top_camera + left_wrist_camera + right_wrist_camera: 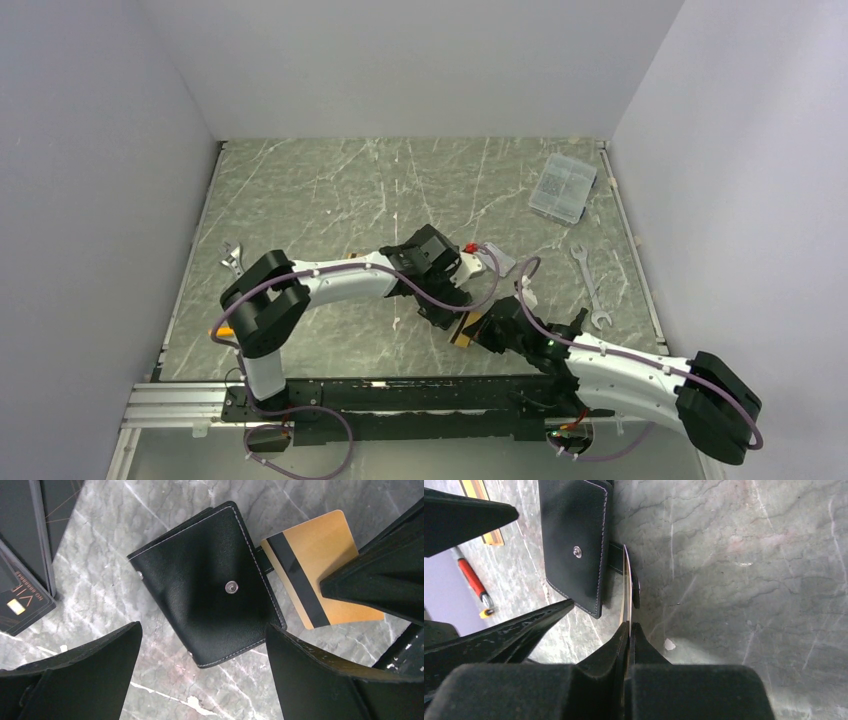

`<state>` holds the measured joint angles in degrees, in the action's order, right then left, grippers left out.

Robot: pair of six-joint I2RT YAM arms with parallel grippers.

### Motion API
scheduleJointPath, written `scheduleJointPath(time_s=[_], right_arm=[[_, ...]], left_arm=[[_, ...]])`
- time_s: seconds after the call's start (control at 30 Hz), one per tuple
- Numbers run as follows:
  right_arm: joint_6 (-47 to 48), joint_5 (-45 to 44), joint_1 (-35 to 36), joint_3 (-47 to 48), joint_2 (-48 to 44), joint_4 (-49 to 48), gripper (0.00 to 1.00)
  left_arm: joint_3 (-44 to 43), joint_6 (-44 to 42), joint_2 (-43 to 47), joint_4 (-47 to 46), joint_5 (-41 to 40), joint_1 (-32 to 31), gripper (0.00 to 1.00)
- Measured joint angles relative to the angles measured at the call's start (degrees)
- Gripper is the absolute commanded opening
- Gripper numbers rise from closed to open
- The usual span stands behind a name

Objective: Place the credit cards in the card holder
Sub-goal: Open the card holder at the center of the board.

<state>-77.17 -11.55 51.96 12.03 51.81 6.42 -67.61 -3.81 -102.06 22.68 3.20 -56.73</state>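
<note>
The orange-gold card [320, 570] is pinched edge-on in the closed right hand [629, 627], its far end just beside the card holder [200, 580]. The holder lies folded shut on the surface [150, 510] beneath the left hand [202, 635], which is spread wide and empty. If pushed, the unheld holder may be shoved aside or the card bent.

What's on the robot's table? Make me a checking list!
Surface: marble table, nothing spilled.
Job's things: wallet closed, lying flat; gold card beside its tab; black cards nearby.
Clutter: clear box, wrenches, screwdriver.
Grippers: left gripper open over the wallet; right gripper shut on the gold card.
Cables: purple cables along both arms.
Surroundings: plain white walls.
</note>
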Motion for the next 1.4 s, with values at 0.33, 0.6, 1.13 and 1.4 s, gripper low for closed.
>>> scheduleJointPath(time_s=[0.33, 0.6, 1.13, 1.4], right_arm=[[-0.6, 4.2, -3.5, -5.7, -0.8, -9.4, 0.0], [-1.1, 6.8, -5.4, -8.4, -0.1, -15.2, 0.0], [-2.8, 8.1, -6.5, -9.1, 0.8, -16.5, 0.0], [-3.5, 8.1, -6.5, -9.2, 0.7, -16.5, 0.0]], left_arm=[[-1.7, 1.7, -2.8, -0.8, -1.4, -2.8, 0.99], [-6.1, 1.4, -7.4, -1.0, -4.2, -3.6, 0.99], [-5.4, -3.0, -4.0, -0.3, -7.7, -2.2, 0.82], [-5.6, -4.1, -2.0, 1.7, -7.6, 1.3, 0.81]])
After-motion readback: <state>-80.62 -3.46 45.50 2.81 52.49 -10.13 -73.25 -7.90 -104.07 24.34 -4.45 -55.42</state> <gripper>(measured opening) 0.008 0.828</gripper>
